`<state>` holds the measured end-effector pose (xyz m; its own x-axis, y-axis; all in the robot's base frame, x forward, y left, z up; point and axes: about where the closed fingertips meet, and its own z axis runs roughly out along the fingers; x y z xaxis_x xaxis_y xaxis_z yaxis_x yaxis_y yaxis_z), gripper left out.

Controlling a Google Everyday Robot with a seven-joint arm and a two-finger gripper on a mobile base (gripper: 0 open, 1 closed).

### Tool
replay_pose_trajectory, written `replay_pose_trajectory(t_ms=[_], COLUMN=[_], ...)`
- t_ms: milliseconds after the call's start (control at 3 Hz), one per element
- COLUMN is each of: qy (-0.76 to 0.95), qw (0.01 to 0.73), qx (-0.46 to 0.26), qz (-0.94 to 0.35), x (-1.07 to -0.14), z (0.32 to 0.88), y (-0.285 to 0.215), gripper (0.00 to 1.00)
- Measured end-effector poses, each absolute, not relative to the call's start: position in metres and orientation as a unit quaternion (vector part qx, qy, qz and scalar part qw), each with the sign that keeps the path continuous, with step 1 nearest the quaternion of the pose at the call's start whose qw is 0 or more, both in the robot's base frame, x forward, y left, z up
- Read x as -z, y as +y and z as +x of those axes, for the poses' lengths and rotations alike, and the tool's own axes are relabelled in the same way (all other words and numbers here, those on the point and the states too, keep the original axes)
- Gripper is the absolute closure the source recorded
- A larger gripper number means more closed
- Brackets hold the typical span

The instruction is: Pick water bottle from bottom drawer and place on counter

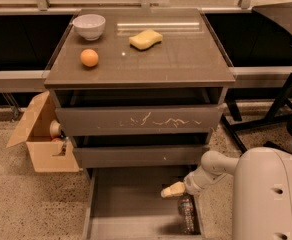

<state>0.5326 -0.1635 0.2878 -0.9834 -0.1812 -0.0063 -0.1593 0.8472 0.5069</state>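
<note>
The water bottle [187,213] lies lengthwise on the floor of the open bottom drawer [131,204], against its right wall, clear and crinkled. My gripper [170,190] with cream-coloured fingers hangs over the drawer, just above and left of the bottle's far end, reaching in from the right on the white arm. It holds nothing that I can see. The counter [176,54] is the glossy grey-brown top of the cabinet, above the two closed drawer fronts.
On the counter stand a white bowl [89,26], an orange [89,58] and a yellow sponge [145,39]. An open cardboard box [41,139] sits on the floor left of the cabinet. A black stand's legs [281,109] are at the right.
</note>
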Motion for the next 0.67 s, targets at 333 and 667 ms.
replay_pose_trajectory(t_ms=[333, 667], qy=[-0.961, -0.963], qw=[0.029, 0.061], qx=[0.262, 0.246], qz=[0.09, 0.096], x=[-0.281, -0.249], z=[0.532, 0.541], y=[-0.16, -0.142], gripper=[0.0, 0.0])
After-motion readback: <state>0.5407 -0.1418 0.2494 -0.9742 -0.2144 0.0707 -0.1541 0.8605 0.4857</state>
